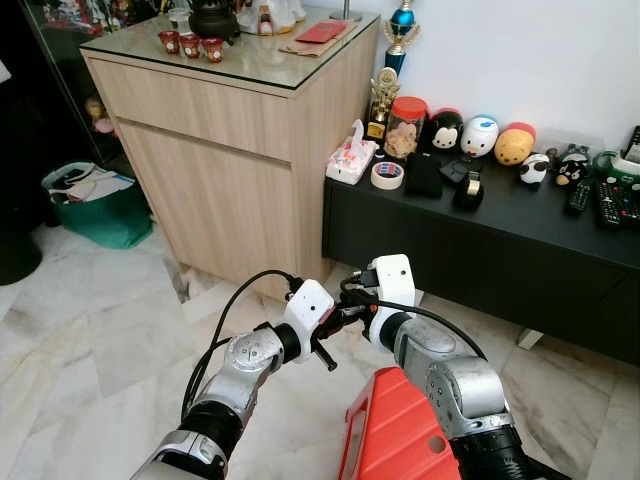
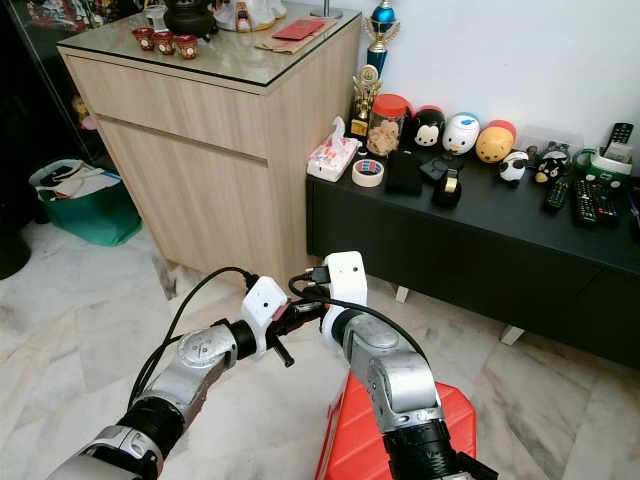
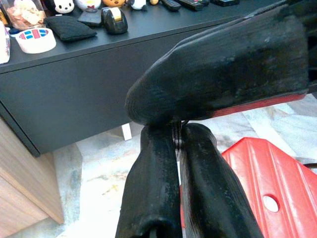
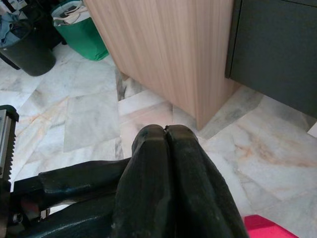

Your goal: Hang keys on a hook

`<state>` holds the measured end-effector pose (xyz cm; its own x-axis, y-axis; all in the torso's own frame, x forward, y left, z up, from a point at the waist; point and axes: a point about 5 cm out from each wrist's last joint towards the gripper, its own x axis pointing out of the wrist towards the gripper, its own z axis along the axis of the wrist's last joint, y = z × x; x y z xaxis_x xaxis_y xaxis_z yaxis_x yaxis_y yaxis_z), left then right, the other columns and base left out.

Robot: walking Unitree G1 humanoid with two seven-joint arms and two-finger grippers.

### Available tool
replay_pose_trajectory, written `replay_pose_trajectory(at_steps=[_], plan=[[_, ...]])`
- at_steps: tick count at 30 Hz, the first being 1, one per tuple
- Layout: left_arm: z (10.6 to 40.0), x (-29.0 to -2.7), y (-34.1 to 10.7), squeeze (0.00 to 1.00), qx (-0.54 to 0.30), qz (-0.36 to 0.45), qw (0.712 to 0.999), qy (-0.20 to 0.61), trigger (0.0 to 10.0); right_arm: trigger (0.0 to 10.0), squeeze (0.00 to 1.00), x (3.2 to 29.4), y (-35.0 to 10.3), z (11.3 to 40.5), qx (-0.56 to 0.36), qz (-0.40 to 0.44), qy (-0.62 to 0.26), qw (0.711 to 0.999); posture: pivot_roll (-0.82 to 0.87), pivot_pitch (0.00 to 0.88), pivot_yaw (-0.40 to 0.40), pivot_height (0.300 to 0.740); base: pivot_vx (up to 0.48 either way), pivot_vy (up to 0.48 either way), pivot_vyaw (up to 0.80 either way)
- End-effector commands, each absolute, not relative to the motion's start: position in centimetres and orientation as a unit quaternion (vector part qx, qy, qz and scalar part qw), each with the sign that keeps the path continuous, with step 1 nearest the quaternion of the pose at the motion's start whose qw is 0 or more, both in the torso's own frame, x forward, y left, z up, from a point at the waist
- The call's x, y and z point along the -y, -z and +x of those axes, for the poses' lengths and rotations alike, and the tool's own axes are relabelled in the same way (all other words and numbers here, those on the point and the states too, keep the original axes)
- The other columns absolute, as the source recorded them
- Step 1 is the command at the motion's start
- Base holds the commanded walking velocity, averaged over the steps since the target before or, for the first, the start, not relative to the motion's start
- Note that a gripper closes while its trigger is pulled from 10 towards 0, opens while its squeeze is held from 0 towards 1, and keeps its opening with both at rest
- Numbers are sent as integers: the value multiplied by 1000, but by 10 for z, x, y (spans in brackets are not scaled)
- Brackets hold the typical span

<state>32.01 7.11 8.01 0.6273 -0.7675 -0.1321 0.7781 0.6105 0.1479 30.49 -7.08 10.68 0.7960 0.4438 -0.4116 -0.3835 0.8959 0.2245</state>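
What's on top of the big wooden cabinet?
On the wooden cabinet: three small red cups, a dark pot and a red packet. Things farther back are cut off.

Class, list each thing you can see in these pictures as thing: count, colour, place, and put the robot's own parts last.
Wooden cabinet: one, light wood, left of the console.
Low console: one, black, against the wall.
Tape roll: one, white, on the console.
Tissue pack: one, pink-white, console's left end.
Trophies: two, gold and blue-gold, by the wall.
Bag: one, green, on the floor.
Stool: one, red, below the arms.
Left end effector: black, shut.
Right end effector: black, shut.
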Motion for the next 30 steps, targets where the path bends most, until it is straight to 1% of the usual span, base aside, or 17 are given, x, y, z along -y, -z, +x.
replay_pose_trajectory(at_steps=[1, 2, 3, 4, 14, 16, 17, 20, 22, 23, 24, 27, 30], plan=[[321, -67, -84, 0, -17, 88, 894, 439, 0, 10000, 0, 70, -102, 304, -242, 61, -221, 943, -47, 0, -63, 708, 0, 0, 0], [320, -67, -84, 0, -17, 88, 894, 439, 0, 10000, 608, 70, -102, 304, -242, 60, -220, 943, -47, 0, -63, 708, 0, 0, 0], [320, -67, -83, 0, -17, 89, 894, 440, 0, 10000, 608, 70, -102, 304, -242, 60, -219, 943, -47, 0, -63, 708, 0, 0, 0], [320, -67, -83, 0, -17, 89, 893, 441, 0, 10000, 1000, 70, -102, 304, -242, 61, -218, 943, -46, 0, -63, 708, 0, 0, 0], [320, -67, -83, 0, -20, 91, 891, 444, 0, 10000, 1000, 70, -105, 307, -232, 67, -214, 947, -47, 0, -62, 708, 0, 0, 0], [320, -67, -82, 0, -21, 92, 891, 444, 0, 10000, 1000, 71, -107, 309, -222, 73, -205, 951, -47, 0, -62, 708, 0, 0, 0], [320, -67, -82, 0, -24, 97, 890, 445, 0, 10000, 1000, 73, -114, 313, -199, 87, -191, 957, -47, 0, -62, 708, 0, 0, 0], [319, -66, -81, 0, -29, 105, 888, 448, 0, 10000, 1000, 75, -126, 319, -169, 102, -180, 964, -47, 0, -62, 708, 0, 0, 0], [319, -66, -80, 0, -29, 107, 887, 448, 0, 10000, 1000, 76, -128, 320, -164, 104, -179, 965, -47, 0, -62, 708, 0, 0, 0], [319, -67, -80, 0, -30, 111, 886, 448, 0, 10000, 55, 76, -133, 322, -153, 105, -177, 967, -46, 0, -61, 708, 0, 0, 0], [319, -67, -80, 0, -30, 112, 886, 448, 0, 10000, 0, 77, -135, 323, -149, 105, -176, 967, -46, 0, -61, 708, 0, 0, 0], [320, -68, -80, 0, -30, 114, 889, 443, 0, 10000, 0, 79, -134, 324, -150, 79, -176, 970, -47, 0, -60, 708, 0, 0, 0], [320, -69, -80, 0, -30, 114, 890, 440, 0, 10000, 0, 81, -132, 324, -153, 82, -173, 969, -47, 0, -60, 708, 0, 0, 0]])
